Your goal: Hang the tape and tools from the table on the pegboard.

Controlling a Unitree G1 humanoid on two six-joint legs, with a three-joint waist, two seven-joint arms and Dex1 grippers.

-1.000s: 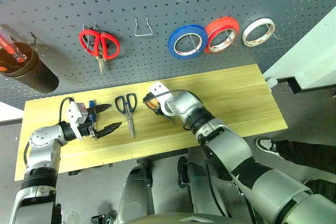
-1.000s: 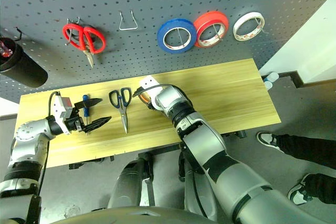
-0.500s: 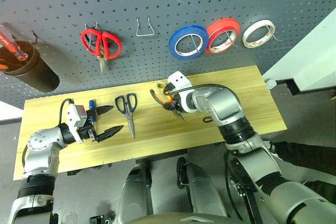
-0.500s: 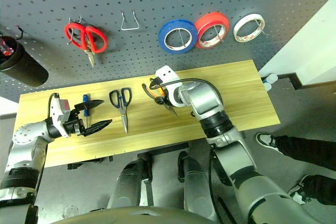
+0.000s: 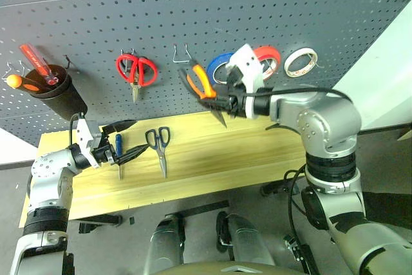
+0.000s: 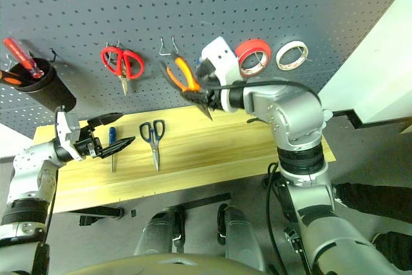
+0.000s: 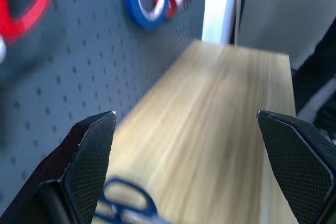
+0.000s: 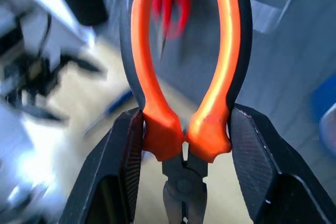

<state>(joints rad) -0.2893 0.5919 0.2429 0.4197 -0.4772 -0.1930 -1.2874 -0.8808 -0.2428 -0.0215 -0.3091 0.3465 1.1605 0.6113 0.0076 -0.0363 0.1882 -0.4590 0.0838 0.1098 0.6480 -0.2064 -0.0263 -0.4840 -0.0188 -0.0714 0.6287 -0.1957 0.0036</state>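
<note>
The right gripper [image 5: 225, 102] is clamped on the pliers [image 5: 205, 89]: its two black fingers [image 8: 122, 156] press on the lower ends of the orange-and-black handles, and the handles go out past the fingertips toward the pegboard [image 5: 193, 24], just below a bare wire hook [image 5: 181, 52]. The blue tape [image 5: 221, 69] hangs on the pegboard behind this gripper, beside a red roll [image 5: 269, 57] and a white roll [image 5: 301, 62]. The left gripper [image 5: 127, 140] holds nothing, with its fingers wide apart above the table [image 5: 219, 152]. The small blue screwdriver [image 5: 118, 149] lies on the table between these fingers in the head views. The dark scissors [image 5: 159, 146] lie on the table just past the fingertips.
</note>
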